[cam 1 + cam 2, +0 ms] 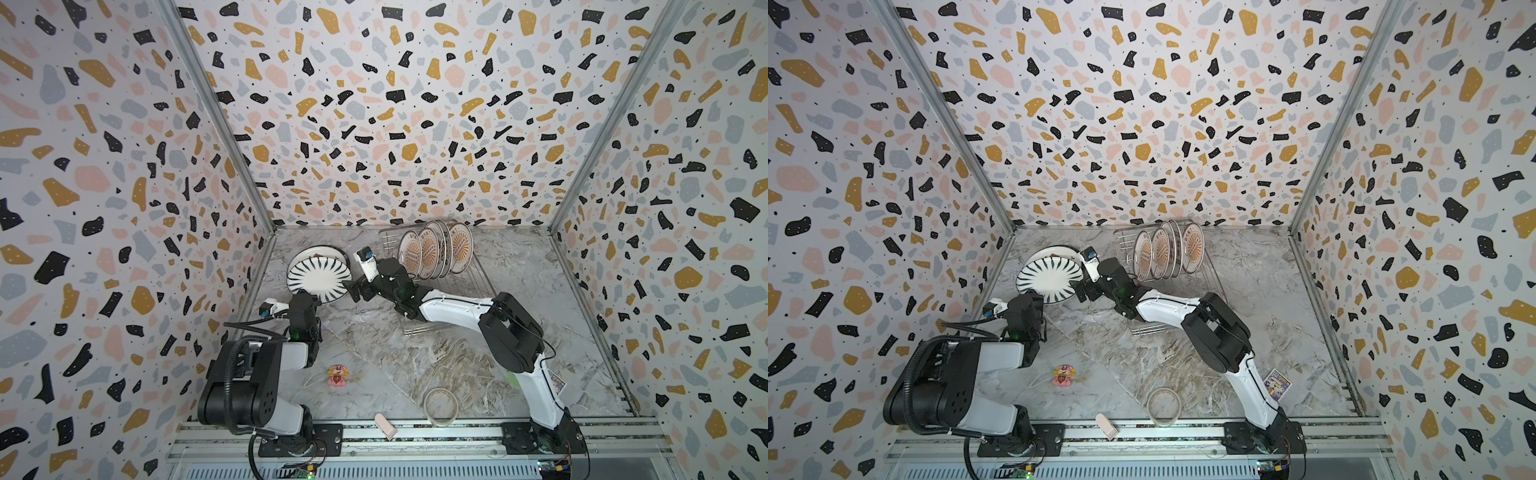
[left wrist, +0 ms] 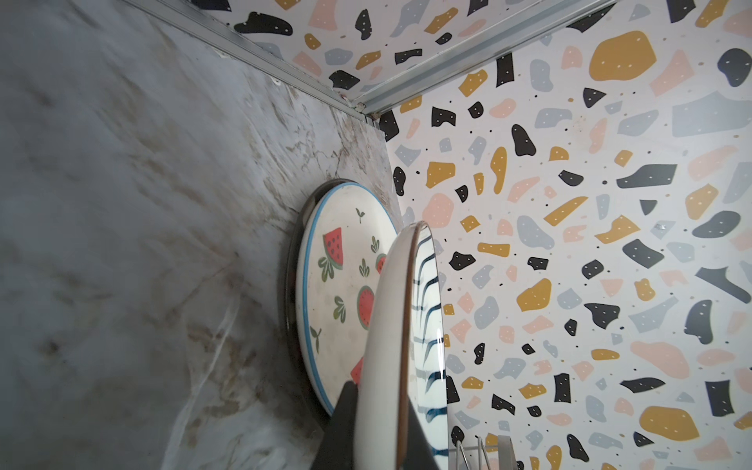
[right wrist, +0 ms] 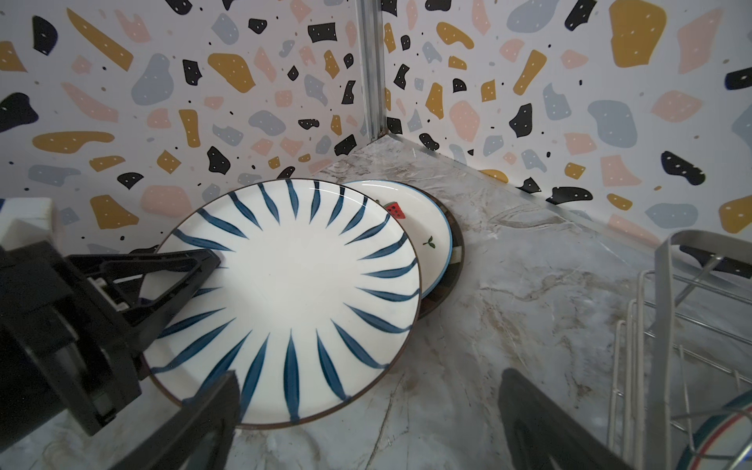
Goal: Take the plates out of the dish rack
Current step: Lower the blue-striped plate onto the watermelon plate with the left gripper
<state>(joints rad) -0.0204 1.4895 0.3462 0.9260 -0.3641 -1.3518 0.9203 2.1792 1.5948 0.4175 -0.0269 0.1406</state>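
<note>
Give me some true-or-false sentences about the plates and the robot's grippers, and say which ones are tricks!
1. The left gripper pinches the rim of the striped plate. True.
2. The right gripper holds a plate. False: its jaws are wide open and hold nothing.
3. A watermelon plate lies on the table beneath the striped plate. True.
4. The dish rack is empty. False: several sunburst plates stand upright in it.
</note>
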